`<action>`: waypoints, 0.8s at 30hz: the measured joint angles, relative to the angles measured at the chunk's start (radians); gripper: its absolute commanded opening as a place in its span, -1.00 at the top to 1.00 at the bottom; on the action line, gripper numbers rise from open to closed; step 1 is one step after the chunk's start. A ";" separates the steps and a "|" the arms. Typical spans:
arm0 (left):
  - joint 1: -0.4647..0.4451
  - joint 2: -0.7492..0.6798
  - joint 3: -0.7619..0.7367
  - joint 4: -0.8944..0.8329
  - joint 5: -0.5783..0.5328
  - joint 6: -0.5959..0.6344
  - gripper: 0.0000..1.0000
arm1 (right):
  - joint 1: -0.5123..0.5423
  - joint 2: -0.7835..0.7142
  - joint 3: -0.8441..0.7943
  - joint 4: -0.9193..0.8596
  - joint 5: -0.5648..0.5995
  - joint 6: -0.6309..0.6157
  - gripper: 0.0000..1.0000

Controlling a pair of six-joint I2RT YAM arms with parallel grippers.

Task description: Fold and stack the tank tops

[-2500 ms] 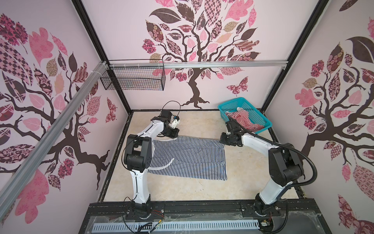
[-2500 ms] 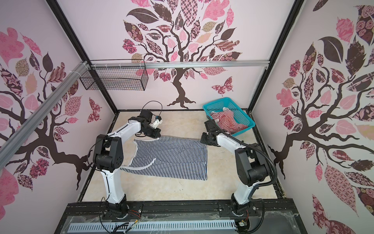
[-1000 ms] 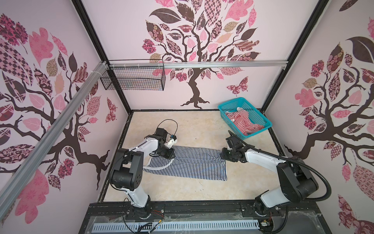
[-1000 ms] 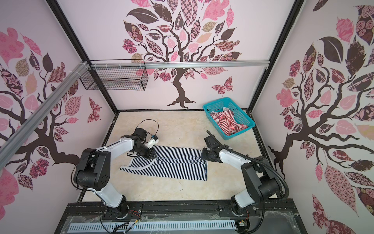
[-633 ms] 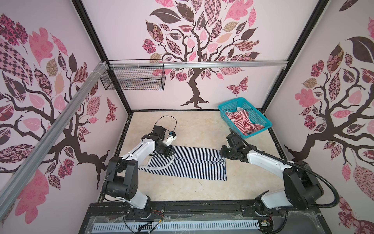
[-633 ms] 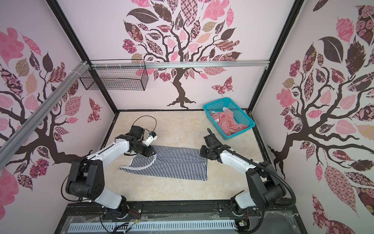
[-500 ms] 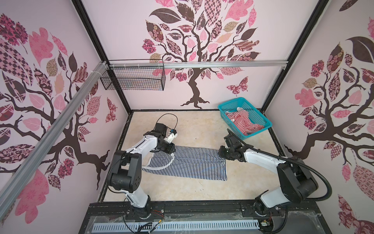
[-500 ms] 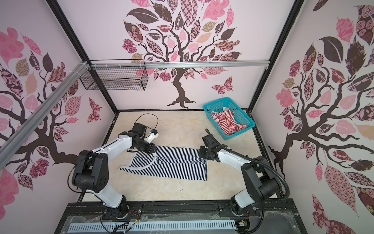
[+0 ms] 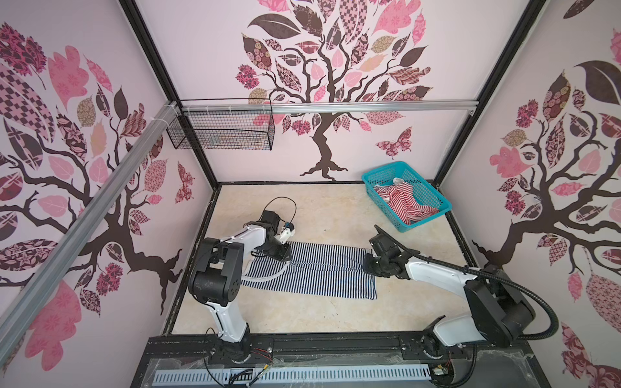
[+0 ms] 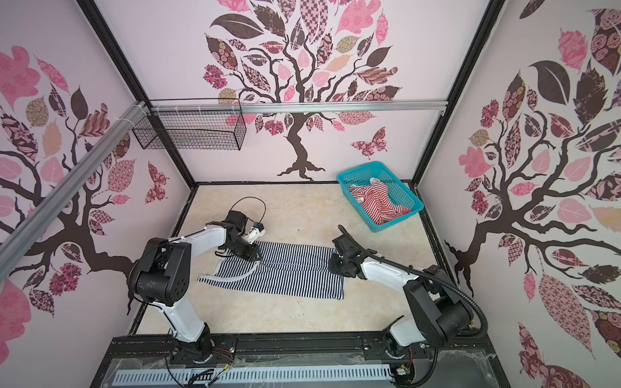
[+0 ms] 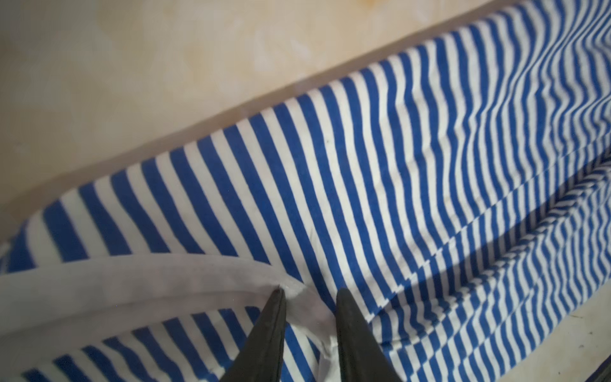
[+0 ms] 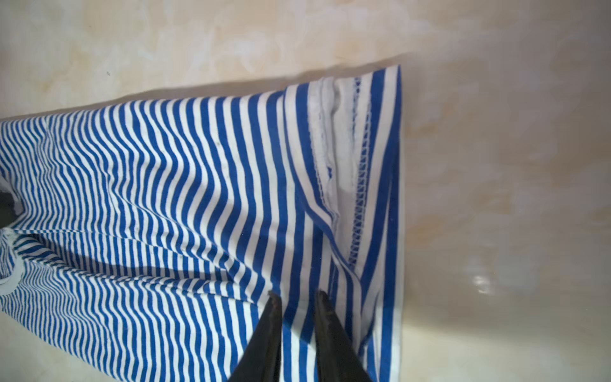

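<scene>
Loosely heaped, the red-and-white tank top (image 9: 401,203) occupies the teal basket (image 9: 383,168).

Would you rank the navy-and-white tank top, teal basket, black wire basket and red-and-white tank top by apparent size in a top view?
1. navy-and-white tank top
2. wire basket and teal basket: look alike; the wire one hangs higher, so unranked
3. red-and-white tank top, crumpled inside the teal basket

Left arm (image 9: 250,235) and right arm (image 9: 433,277): white shells, black joints; black ribbed cable (image 9: 443,262) on the right.
</scene>
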 measured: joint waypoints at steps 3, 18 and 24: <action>0.000 -0.025 -0.015 -0.008 -0.024 0.016 0.40 | 0.000 0.000 0.000 -0.005 0.003 0.000 0.56; 0.223 -0.047 0.217 -0.013 -0.141 0.039 -0.02 | 0.003 0.067 0.101 0.033 -0.014 0.035 0.40; 0.298 0.022 0.264 0.019 -0.223 0.044 -0.05 | 0.016 0.122 0.091 0.060 -0.030 0.047 0.40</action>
